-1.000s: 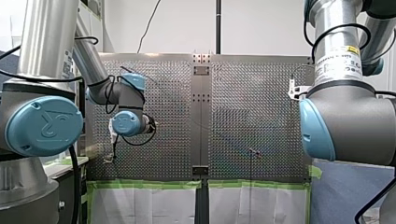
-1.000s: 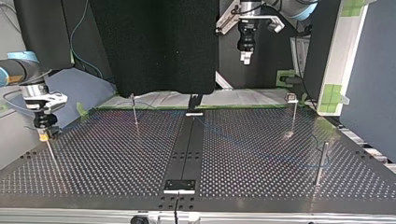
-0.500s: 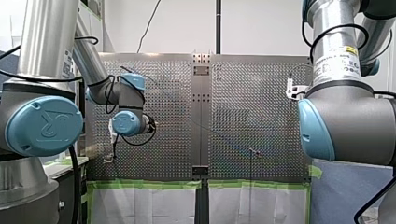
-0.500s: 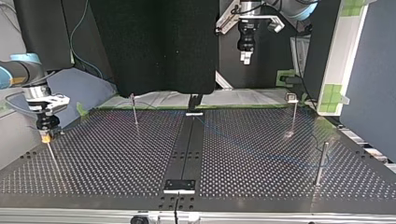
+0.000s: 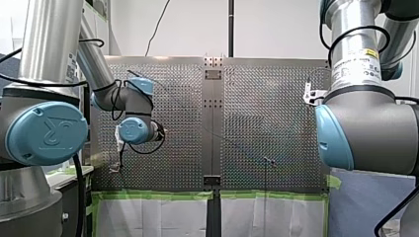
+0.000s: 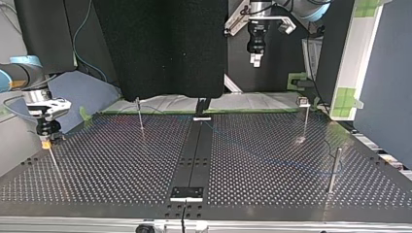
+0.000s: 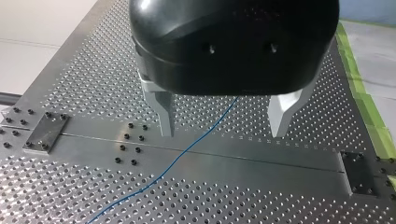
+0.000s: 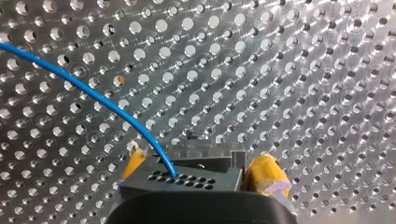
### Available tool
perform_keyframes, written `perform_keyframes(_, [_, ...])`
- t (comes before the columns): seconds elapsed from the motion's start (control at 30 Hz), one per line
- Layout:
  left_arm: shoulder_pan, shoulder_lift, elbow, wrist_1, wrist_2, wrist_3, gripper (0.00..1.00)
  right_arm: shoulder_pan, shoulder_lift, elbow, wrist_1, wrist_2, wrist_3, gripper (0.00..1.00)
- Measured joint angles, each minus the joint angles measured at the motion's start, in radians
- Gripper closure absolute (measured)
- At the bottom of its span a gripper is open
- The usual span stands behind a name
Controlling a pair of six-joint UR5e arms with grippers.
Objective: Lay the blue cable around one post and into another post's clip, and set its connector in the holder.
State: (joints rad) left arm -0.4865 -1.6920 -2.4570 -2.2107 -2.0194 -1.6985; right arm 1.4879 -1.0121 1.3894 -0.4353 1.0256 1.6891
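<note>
A: Where's the connector?
B: In my right gripper [image 8: 200, 167]. Its yellow pads [image 8: 267, 176] are clamped on the connector [image 8: 210, 179], one at each end, so its long axis runs three to nine o'clock across the gripper. The cable [image 8: 93, 95] leaves its face toward ten o'clock and arcs off over the desk [image 8: 303, 70]
A: And where on the desk is that?
B: In the top view, at nine o'clock, low over the desk's edge. My left gripper [image 7: 223, 119] is at twelve o'clock there, hanging high over the strip [image 7: 261, 170], its metal fingers [image 7: 164, 112] apart with nothing between them. Under it the cable crosses the strip, running from between the fingers toward seven o'clock
A: So which arm is nearer?
B: The right. It alone has the connector, so the seating falls to it, I'd judge. The left could only guide the slack below it
A: Is the cable round a post yet?
B: A faint blue curve shows by the post [image 6: 334, 170] at four o'clock in the top view. I think it passes round it, but it's too thin to be sure. Whether it sits in the clip post [image 6: 304, 119] at two o'clock, I cannot tell
A: And the holder?
B: I can't pick it out. Nothing holds the connector but my pads
</note>
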Motion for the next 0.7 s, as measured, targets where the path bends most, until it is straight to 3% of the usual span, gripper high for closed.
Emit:
perform_keyframes(0.3, [0.000, 0.000, 0.000, -0.001, 0.000, 0.000, 0.00, -0.001, 0.000, 0.000, -0.002, 0.002, 0.016, 0.07])
perform_keyframes(0.33, [0.000, 0.000, 0.000, -0.001, 0.000, 0.000, 0.00, -0.001, 0.000, 0.000, -0.002, 0.002, 0.016, 0.12])
perform_keyframes(0.4, [0.000, 0.000, 0.000, -0.001, 0.000, 0.000, 0.00, -0.001, 0.000, 0.000, 0.000, 0.002, 0.017, 0.12])
perform_keyframes(0.47, [0.000, 0.000, 0.000, -0.001, 0.000, 0.000, 0.00, -0.001, 0.000, 0.000, 0.003, 0.002, 0.017, 0.30])
perform_keyframes(0.5, [0.000, 0.000, 0.000, -0.001, 0.000, 0.000, 0.00, -0.001, 0.000, 0.000, 0.005, 0.002, 0.017, 0.30])
perform_keyframes(0.6, [0.000, 0.000, 0.000, -0.001, 0.000, 0.000, 0.00, -0.001, 0.000, -0.001, 0.010, 0.003, 0.016, 0.62])
perform_keyframes(0.63, [0.000, 0.000, 0.000, -0.002, 0.000, 0.000, 0.00, -0.001, 0.000, -0.001, 0.012, 0.003, 0.016, 0.62])
perform_keyframes(0.67, [0.000, 0.000, 0.000, -0.002, 0.000, 0.000, 0.00, -0.001, -0.001, -0.001, 0.014, 0.003, 0.016, 0.73])
perform_keyframes(0.7, [0.000, 0.000, 0.000, -0.001, -0.001, 0.000, 0.00, -0.001, -0.001, -0.001, 0.015, 0.003, 0.016, 0.73])
